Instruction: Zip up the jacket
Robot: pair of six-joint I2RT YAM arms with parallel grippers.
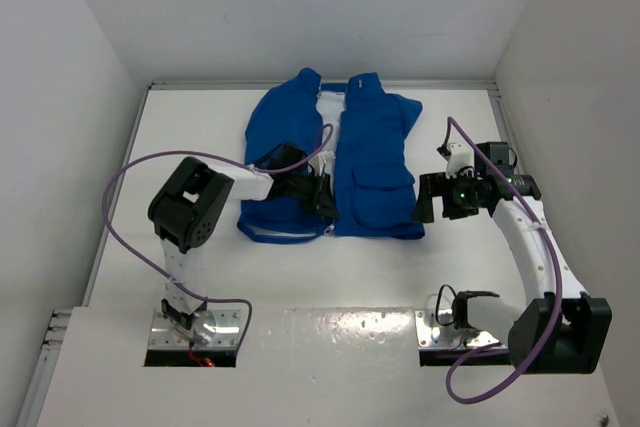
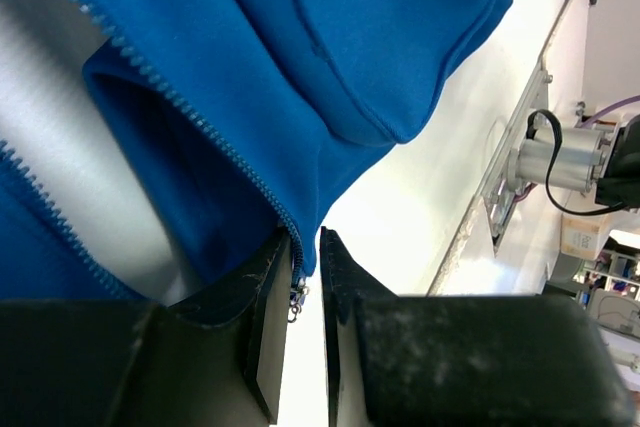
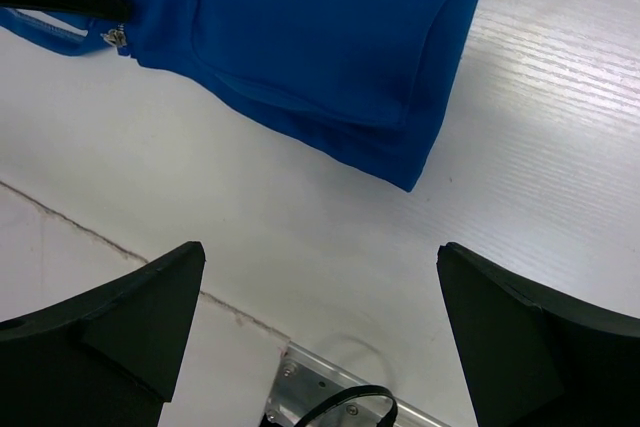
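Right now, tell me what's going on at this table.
Two robot arms are working on a blue jacket that lies flat on the white table, its front open and the white lining showing. The left gripper is closed at the bottom end of the zipper, pinching the hem where the slider hangs. The right gripper is open and holds nothing, hovering over the table just off the jacket's near corner on that side. The zipper is not yet pulled up.
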